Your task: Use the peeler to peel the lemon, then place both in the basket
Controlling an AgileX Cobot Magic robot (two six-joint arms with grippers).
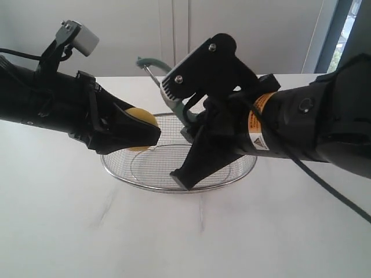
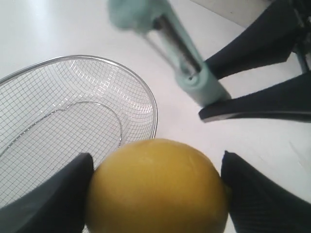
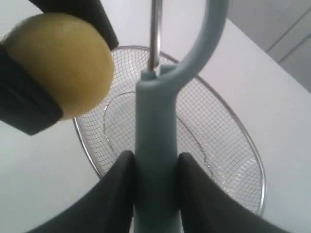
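Note:
My left gripper is shut on the yellow lemon, which hangs above the left end of the wire-mesh basket. In the left wrist view the lemon fills the gap between both black fingers; no sticker shows. My right gripper is shut on the handle of the teal peeler, whose hooked head and blade point up and back. In the right wrist view the peeler stands between the fingers, with the lemon close beside its head and the basket below.
The basket rests on a white marbled table. A white wall with panel seams runs behind the table's far edge. The two black arms meet over the basket, close to each other.

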